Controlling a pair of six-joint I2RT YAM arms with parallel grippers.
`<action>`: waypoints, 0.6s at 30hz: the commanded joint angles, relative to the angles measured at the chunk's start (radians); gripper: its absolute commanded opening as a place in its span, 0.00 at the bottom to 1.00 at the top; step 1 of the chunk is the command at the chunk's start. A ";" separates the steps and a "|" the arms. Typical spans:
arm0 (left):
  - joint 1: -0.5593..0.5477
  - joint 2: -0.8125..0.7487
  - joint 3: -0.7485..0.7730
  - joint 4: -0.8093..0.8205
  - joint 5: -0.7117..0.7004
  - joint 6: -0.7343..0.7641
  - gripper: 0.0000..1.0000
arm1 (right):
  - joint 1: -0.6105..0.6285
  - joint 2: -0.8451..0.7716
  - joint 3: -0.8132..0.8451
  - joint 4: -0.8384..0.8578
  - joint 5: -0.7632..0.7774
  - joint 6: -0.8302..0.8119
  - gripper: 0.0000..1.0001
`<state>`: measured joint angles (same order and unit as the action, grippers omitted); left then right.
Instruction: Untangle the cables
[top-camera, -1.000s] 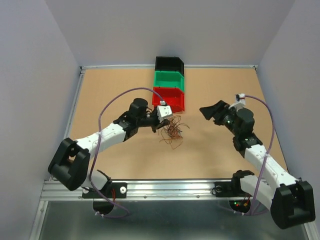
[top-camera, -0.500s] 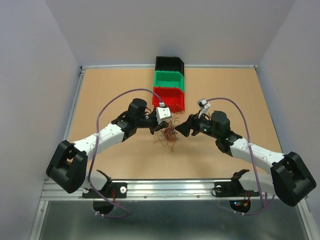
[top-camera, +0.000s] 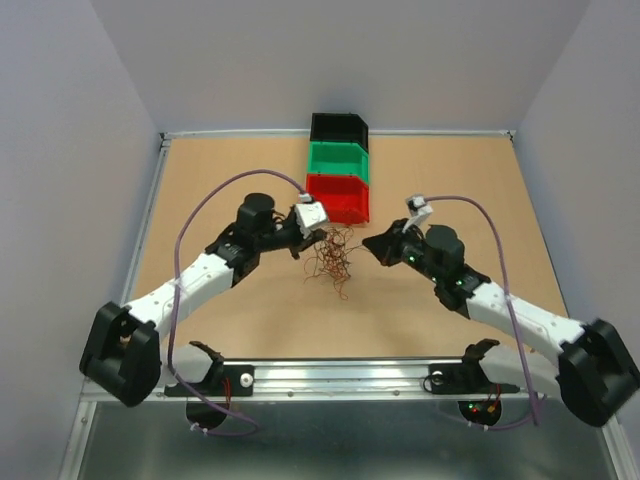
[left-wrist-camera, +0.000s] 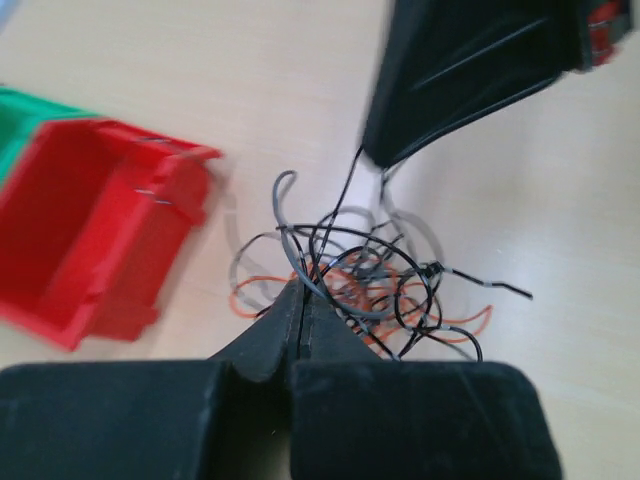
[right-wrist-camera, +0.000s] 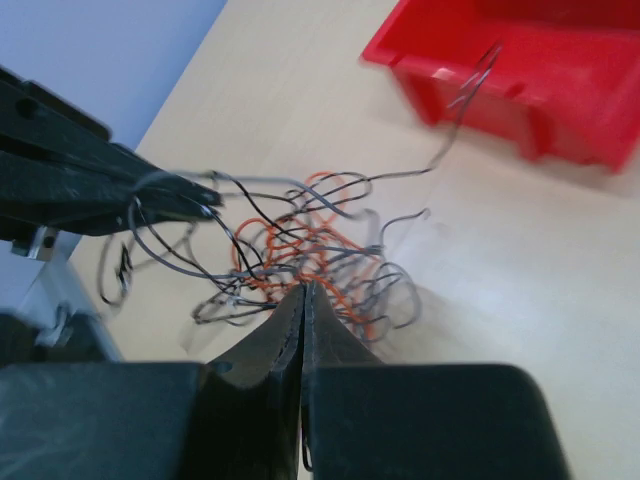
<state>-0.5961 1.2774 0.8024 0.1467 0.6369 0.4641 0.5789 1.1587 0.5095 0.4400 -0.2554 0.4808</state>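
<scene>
The cables (top-camera: 333, 262) are a scribbly clump of thin black, orange and brown wires at mid-table. They hang from my left gripper (top-camera: 320, 235), which is shut on strands at the clump's upper left. The left wrist view has the jaws pressed together (left-wrist-camera: 300, 288) with cables (left-wrist-camera: 372, 280) looping off the tips. My right gripper (top-camera: 367, 246) is at the clump's right side. It is shut (right-wrist-camera: 304, 290) with orange and black cables (right-wrist-camera: 315, 245) at its tips. One black strand runs up to it in the left wrist view (left-wrist-camera: 450, 80).
A red bin (top-camera: 340, 197), a green bin (top-camera: 338, 158) and a black bin (top-camera: 338, 127) stand in a row just behind the clump. The red bin (right-wrist-camera: 530, 70) is close to both grippers. Lavender arm cables arc above each arm.
My right arm swung in from the right to the clump and its jaws went from open to shut. My left gripper drew back-left and up a little, stretching the clump.
</scene>
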 joint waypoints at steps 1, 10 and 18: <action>0.221 -0.179 -0.064 0.309 -0.213 -0.187 0.00 | 0.004 -0.320 -0.014 -0.124 0.685 0.070 0.01; 0.446 -0.426 -0.258 0.596 -0.758 -0.502 0.00 | 0.001 -1.025 -0.177 -0.334 1.384 0.121 0.00; 0.463 -0.337 -0.210 0.568 -0.411 -0.469 0.00 | 0.001 -1.043 -0.095 -0.342 0.963 -0.040 0.01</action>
<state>-0.1337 0.9070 0.5625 0.6636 -0.0250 -0.0067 0.5785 0.0418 0.3515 0.1276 0.9905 0.5507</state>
